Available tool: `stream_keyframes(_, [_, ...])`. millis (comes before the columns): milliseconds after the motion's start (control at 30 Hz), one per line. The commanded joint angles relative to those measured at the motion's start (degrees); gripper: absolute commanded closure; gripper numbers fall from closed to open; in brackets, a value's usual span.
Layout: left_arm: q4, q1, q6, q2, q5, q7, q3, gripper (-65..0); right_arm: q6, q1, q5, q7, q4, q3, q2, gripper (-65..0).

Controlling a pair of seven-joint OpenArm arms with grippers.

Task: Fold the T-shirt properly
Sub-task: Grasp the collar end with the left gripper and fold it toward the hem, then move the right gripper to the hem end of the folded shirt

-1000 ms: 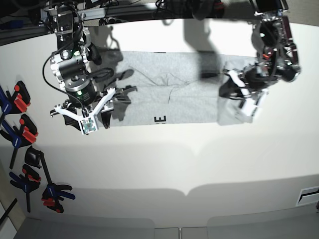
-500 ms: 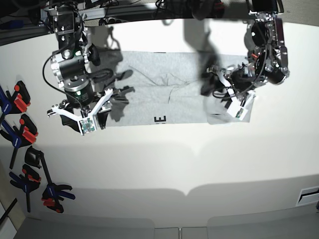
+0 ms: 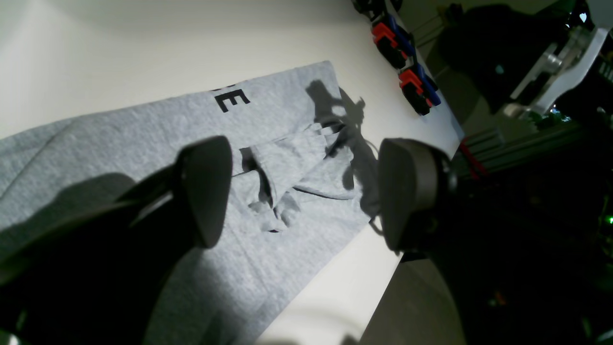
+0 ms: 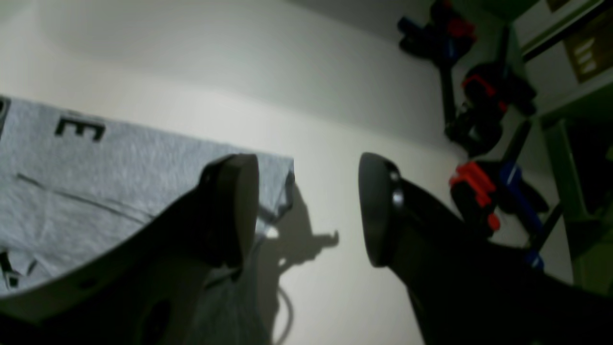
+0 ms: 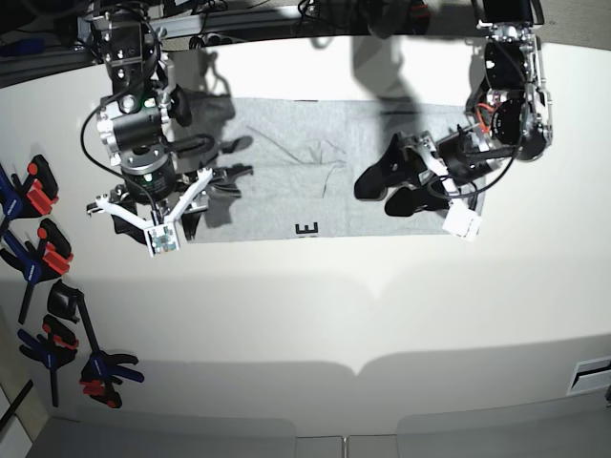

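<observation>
A light heather-grey T-shirt (image 5: 315, 181) lies flattened into a long band across the far half of a white table (image 5: 315, 315), a black letter "E" (image 5: 306, 229) showing at its near edge, as a two-armed robot works through a fold. The left gripper (image 5: 396, 186) hangs over the shirt's right-hand portion in the base view with its dark fingers (image 3: 206, 191) spread wide and nothing between them; its wrist camera looks down past them onto a small bunched ridge of cloth (image 3: 282, 187) near the shirt's middle. The right gripper (image 5: 158, 224) sits at the shirt's opposite end, jaws likewise parted wide and empty, one fingertip (image 4: 234, 206) over the corner of the fabric and the other over bare table. By the look of it, a side fold has been laid down and released, and the shirt is a narrowed strip rather than a finished packet. The next move would seem to call for both grippers to come down on the cloth's ends or edges, pinch cleanly through the layers and carry one end over the other, ideally smoothing the central wrinkle so it is not trapped in the fold. The tabletop is smooth, pale and strongly lit, throwing hard arm shadows. Red, blue and black spring clamps (image 5: 43, 258) lie along its left edge, and dark framing with cables (image 5: 239, 14) runs behind.
</observation>
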Motion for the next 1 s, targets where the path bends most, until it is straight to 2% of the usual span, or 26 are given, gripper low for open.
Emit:
stream_keyframes(0, [1.1,-0.8,-0.7,-0.2,-1.4,-1.2,-0.1,-44.5,-0.1,0.8,0.0,0.2,-0.7,1.1,0.5,-31.4])
stream_keyframes(100, [1.1,-0.8,-0.7,-0.2,-1.4,-0.9,-0.1,-44.5,0.3,0.8,4.5,-1.6,-6.6,4.9,0.5,-31.4])
stream_keyframes(200, [1.1,-0.8,-0.7,-0.2,-1.4,0.3,-0.1,-44.5,2.6,0.8,15.0,-2.2,-13.1,11.5,0.5,-31.4])
stream_keyframes(300, [1.1,-0.8,-2.8,-0.2,-1.4,5.2,-0.1,-44.5,8.2,0.8,28.5,-2.1,-17.2,19.1,0.5,-31.4])
stream_keyframes(367, [1.1,-0.8,-3.7,-0.2,-1.4,7.6,-0.1,-44.5,11.5,0.8,34.2,-2.3,-18.6,23.8,0.5,-31.4])
stream_keyframes(533, [1.1,-0.8,-3.7,-0.2,-1.4,7.5,-0.1,-44.5,16.3,0.8,39.0,-5.0,-21.0,31.0,0.5,-31.4])
stream_keyframes(700, [1.1,-0.8,-3.7,-0.2,-1.4,7.6,-0.1,-44.5,20.1,0.8,43.5,-8.0,-28.0,31.3,0.5,-31.4])
stream_keyframes(967, [1.1,-0.8,-3.7,-0.2,-1.4,8.6,-0.1,-44.5,22.3,0.9,49.0,-7.8,-40.1,31.3,0.1,-31.4])
